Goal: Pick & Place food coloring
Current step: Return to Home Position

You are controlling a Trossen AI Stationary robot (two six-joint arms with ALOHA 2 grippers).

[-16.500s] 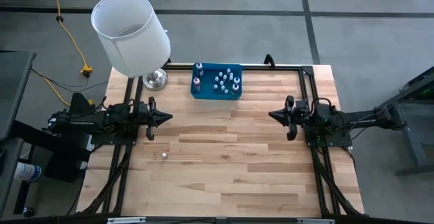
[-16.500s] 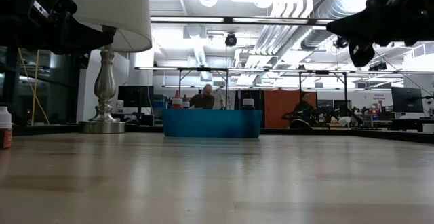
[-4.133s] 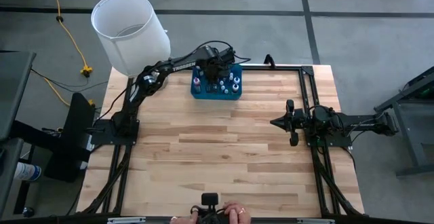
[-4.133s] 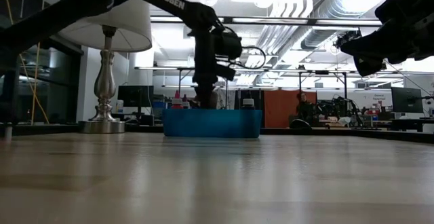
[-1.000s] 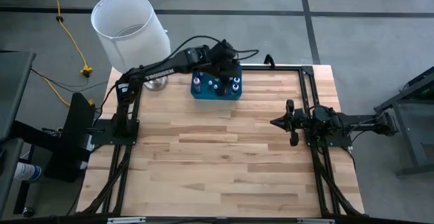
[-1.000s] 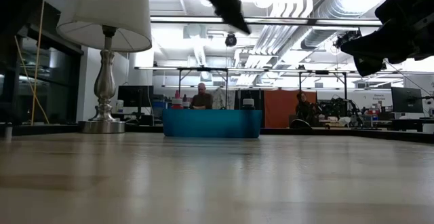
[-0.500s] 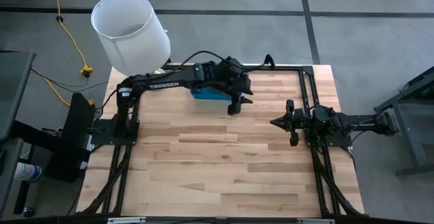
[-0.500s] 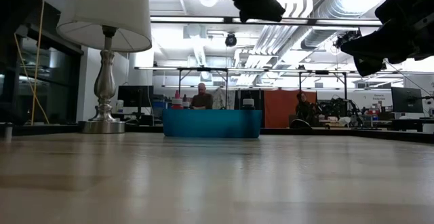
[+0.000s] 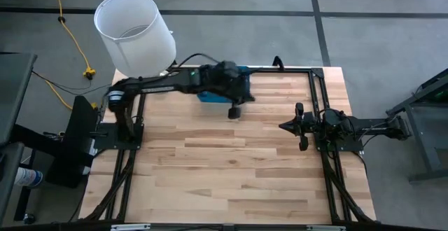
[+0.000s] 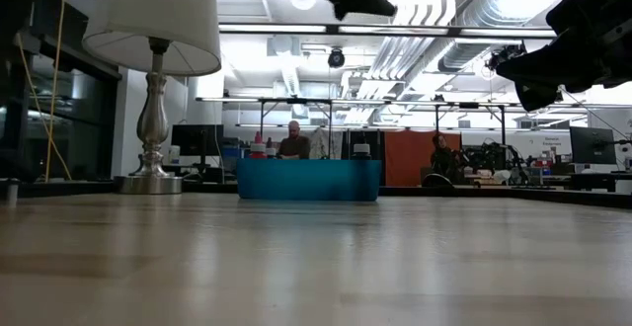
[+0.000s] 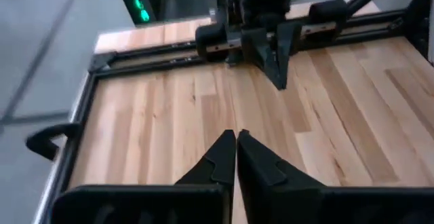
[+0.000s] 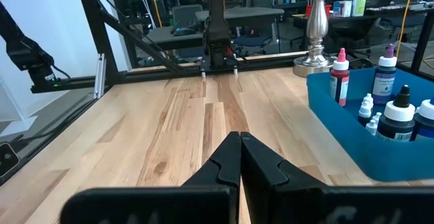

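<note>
The food coloring bottles [image 12: 386, 75] stand upright in a blue tray [image 12: 352, 142] at the table's far middle. In the high view my left arm covers most of that tray [image 9: 208, 96]. My left gripper [image 9: 233, 113] hangs in the air just on the near side of the tray, slanting down. It is shut with nothing between its fingers [image 11: 236, 137]. My right gripper [image 9: 281, 126] waits level at the table's right side, shut and empty [image 12: 239, 137].
A table lamp with a white shade [image 9: 134, 33] stands at the far left corner, its metal base [image 12: 315, 34] next to the tray. Black rails [image 9: 318, 98] frame the table's sides. Bare wood [image 9: 224, 168] stretches from the tray to the near edge.
My left gripper has moved from the table's left side to just on the near side of the blue tray, rising and turning on the way. Its fingers have come together with nothing in them. The tray and its bottles have stayed in place.
</note>
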